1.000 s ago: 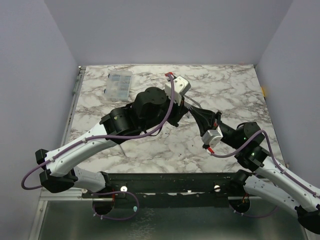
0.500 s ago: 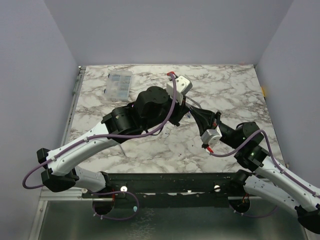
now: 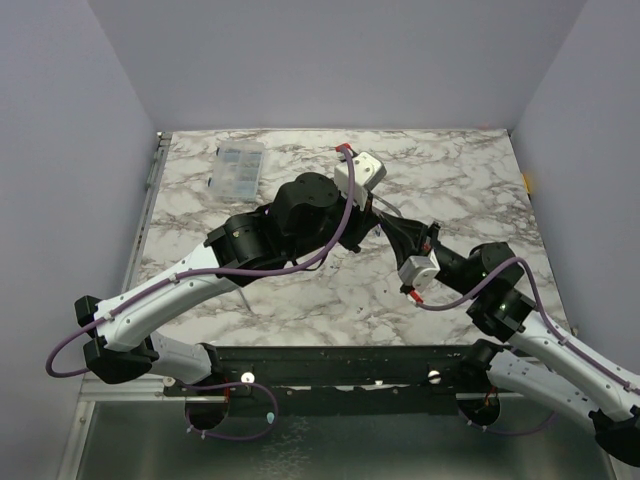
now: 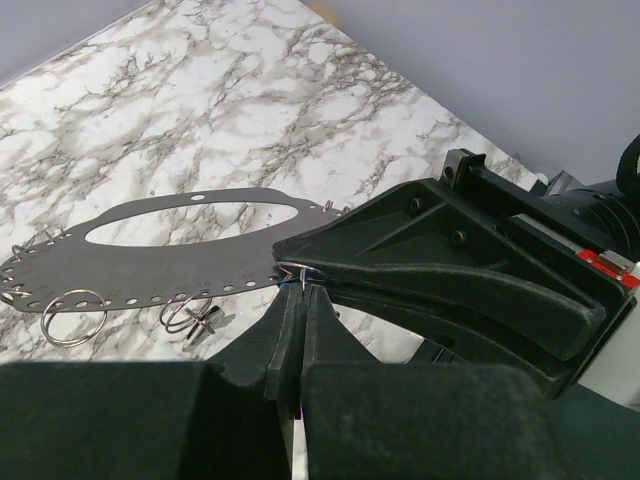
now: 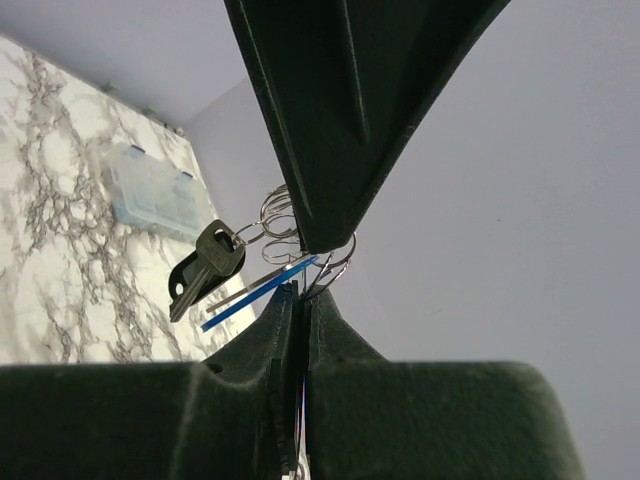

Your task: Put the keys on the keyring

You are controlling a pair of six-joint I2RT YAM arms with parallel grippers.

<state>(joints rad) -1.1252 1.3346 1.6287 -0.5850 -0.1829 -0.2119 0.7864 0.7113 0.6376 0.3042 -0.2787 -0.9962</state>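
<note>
Here both arms reach inward over the marble table point(image 3: 460, 180) and meet tip to tip above its middle, raised off the surface; the left gripper point(image 4: 297, 300) has its jaws clenched on the wire keyring point(image 5: 338, 262); a dark-headed key point(image 5: 206, 262) dangles from it in mid-air; the right gripper point(image 5: 296, 296) is pressed tight just beneath the ring, though what it pinches is unclear.

Clear box point(image 3: 240, 168) (far-left), marble table point(image 3: 460, 180)
</note>
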